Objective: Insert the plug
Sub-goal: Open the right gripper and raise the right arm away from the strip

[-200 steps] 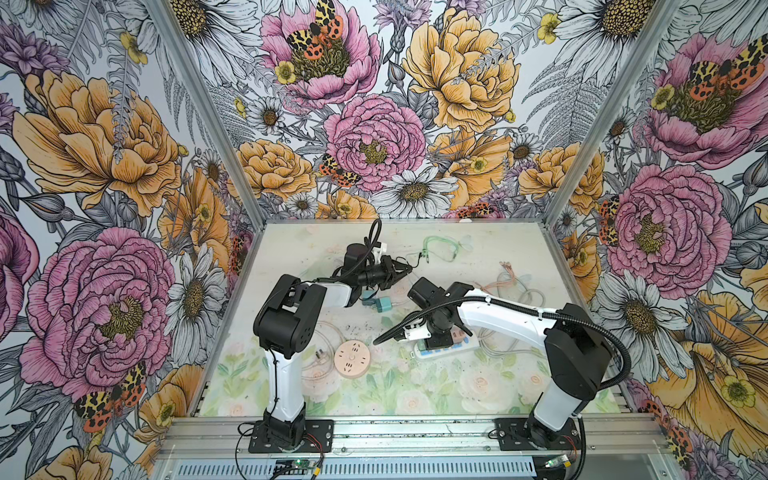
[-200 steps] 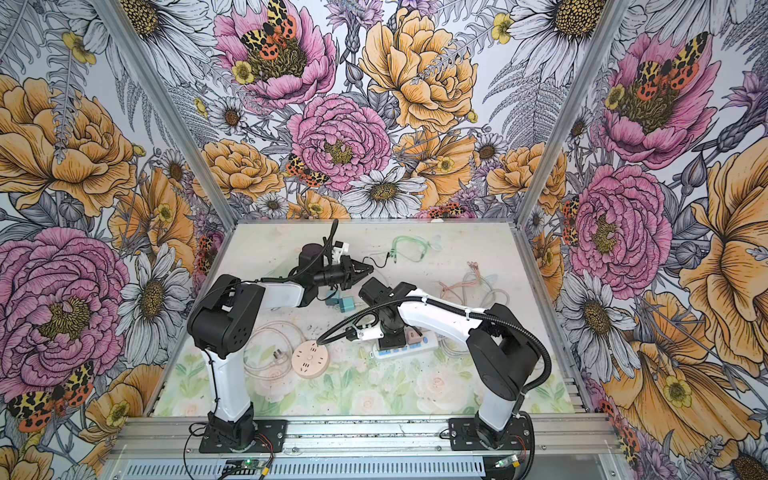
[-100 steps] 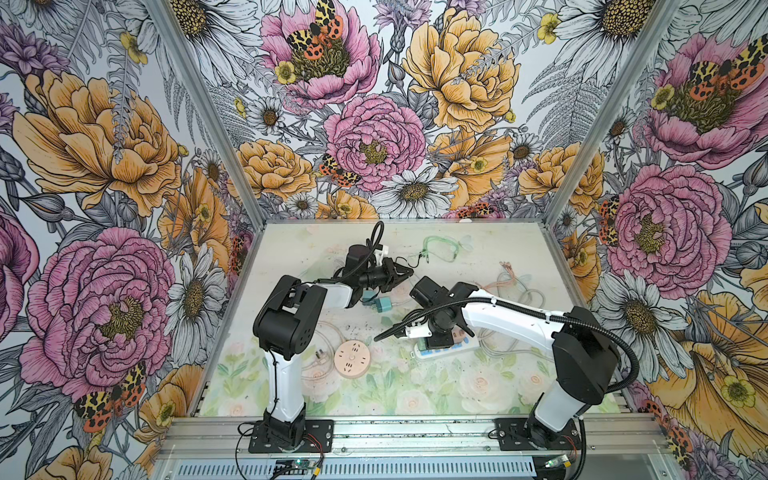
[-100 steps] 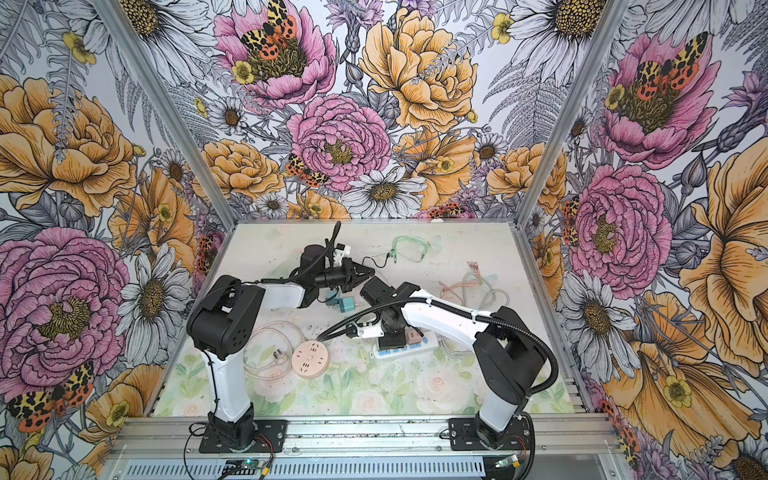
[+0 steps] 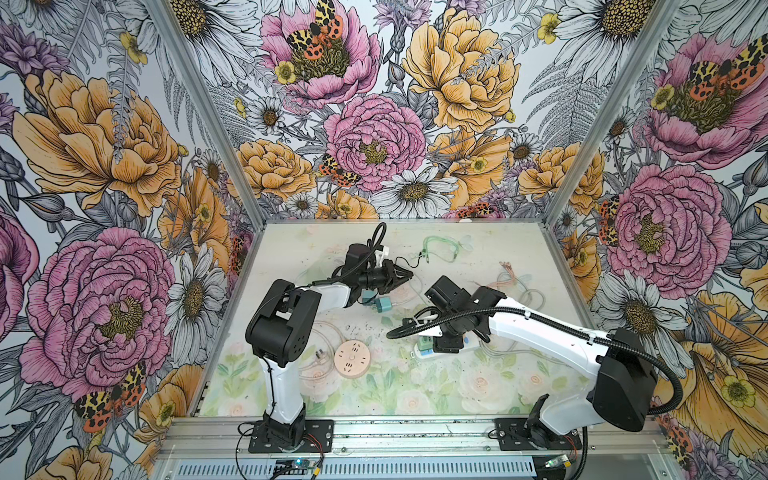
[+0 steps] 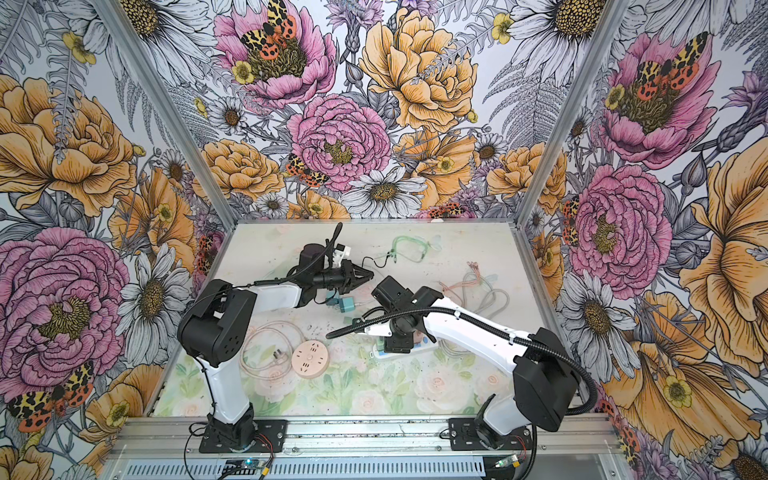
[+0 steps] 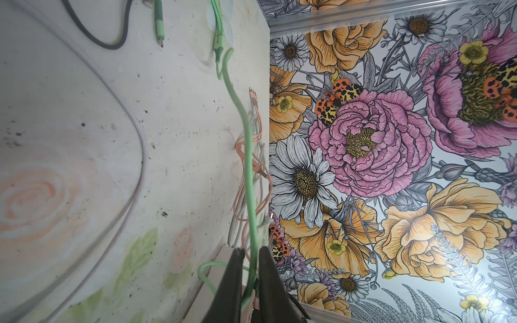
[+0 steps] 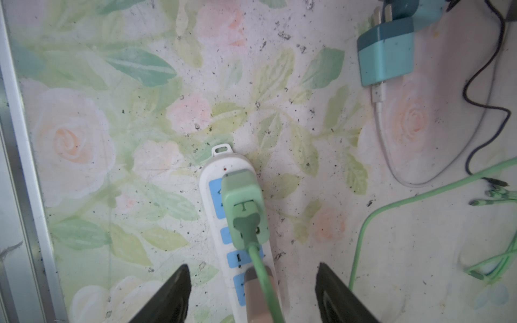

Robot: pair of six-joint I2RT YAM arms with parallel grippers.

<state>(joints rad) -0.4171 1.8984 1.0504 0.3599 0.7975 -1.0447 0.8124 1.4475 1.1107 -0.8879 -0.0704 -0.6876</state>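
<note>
The green plug [image 8: 243, 201] sits pushed into the end socket of the white power strip [image 8: 215, 167], which has blue sockets. In both top views the plug [image 5: 423, 345] [image 6: 380, 345] peeks out from under my right wrist. My right gripper [image 8: 253, 268] is open, its fingers standing wide on either side of the strip and touching nothing. The plug's green cable [image 8: 260, 268] runs back between them. Farther back on the table my left gripper [image 7: 251, 250] [image 5: 409, 274] is shut on the thin green cable [image 7: 247, 156].
A beige plug [image 8: 258, 296] fills another socket of the strip. A teal adapter [image 8: 386, 53] [image 5: 383, 305] lies beside the left arm. A round pink socket hub [image 5: 352, 358] lies front left, pink cables [image 5: 509, 274] at the right, green connectors [image 5: 440, 249] at the back.
My right gripper's jaws have spread wide apart over the strip, leaving the green plug in its socket. My left gripper has drifted slightly to the right.
</note>
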